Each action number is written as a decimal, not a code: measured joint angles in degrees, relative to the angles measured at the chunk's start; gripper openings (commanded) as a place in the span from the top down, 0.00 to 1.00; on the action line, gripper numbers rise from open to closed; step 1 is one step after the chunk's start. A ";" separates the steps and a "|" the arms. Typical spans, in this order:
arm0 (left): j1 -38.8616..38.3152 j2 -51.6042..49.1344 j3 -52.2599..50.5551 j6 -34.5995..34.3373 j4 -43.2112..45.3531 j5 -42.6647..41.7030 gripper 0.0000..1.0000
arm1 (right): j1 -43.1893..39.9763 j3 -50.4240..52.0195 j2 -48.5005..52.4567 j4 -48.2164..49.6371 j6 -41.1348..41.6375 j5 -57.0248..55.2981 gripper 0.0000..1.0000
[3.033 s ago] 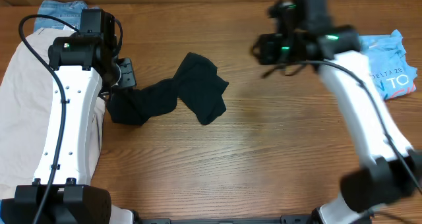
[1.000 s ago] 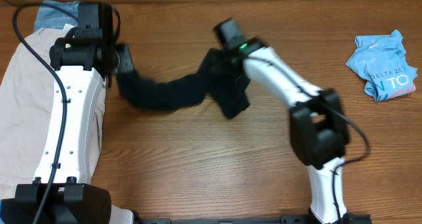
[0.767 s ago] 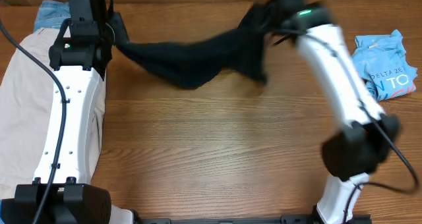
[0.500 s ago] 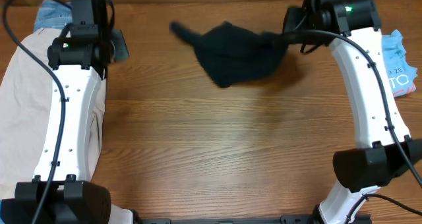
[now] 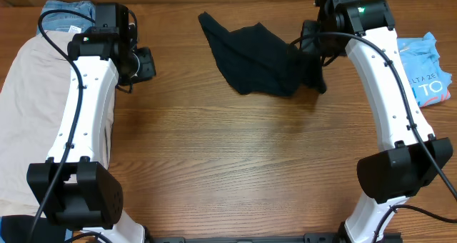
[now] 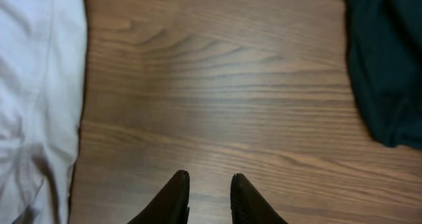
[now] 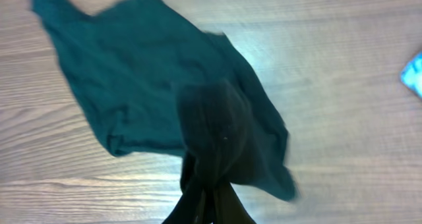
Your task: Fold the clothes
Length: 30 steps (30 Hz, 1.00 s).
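At the far middle of the wooden table (image 5: 243, 164), the right gripper (image 7: 210, 188) is clenching a bunched fold of the black T-shirt (image 5: 257, 61). The rest of the garment is lying spread and rumpled on the wood to the gripper's left. The left gripper (image 6: 210, 183) is hovering over bare wood with its fingers slightly parted and grasping nothing, just beside the beige shorts (image 5: 25, 114) covering the table's left side. A patch of blue denim (image 5: 64, 11) is peeking out at the far left corner. A light-blue printed tee (image 5: 427, 68) is sitting crumpled at the far right, well apart from the black shirt.
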State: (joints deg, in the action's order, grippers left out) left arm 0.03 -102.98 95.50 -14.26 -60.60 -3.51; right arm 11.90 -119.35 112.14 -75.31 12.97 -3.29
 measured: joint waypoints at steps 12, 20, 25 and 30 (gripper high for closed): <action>-0.02 -0.02 0.00 2.08 7.72 -6.78 0.72 | 15.06 -1.92 0.00 -12.46 -19.21 11.78 0.96; -1.99 -0.02 0.00 2.45 12.76 -7.45 0.74 | 18.86 -1.97 -1.29 -19.69 -16.02 7.50 0.96; -5.66 -0.02 0.00 2.43 18.38 -8.63 0.73 | 18.23 -1.97 -6.60 -21.77 -11.37 4.20 0.96; -12.90 -0.02 0.00 2.43 22.51 -8.39 0.72 | 16.20 -1.99 -8.81 -21.81 -5.51 0.48 0.96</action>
State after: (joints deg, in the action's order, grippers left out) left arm -12.86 -103.00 95.50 -11.84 -38.09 -11.90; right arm 28.10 -121.34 103.33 -97.12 7.46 -2.81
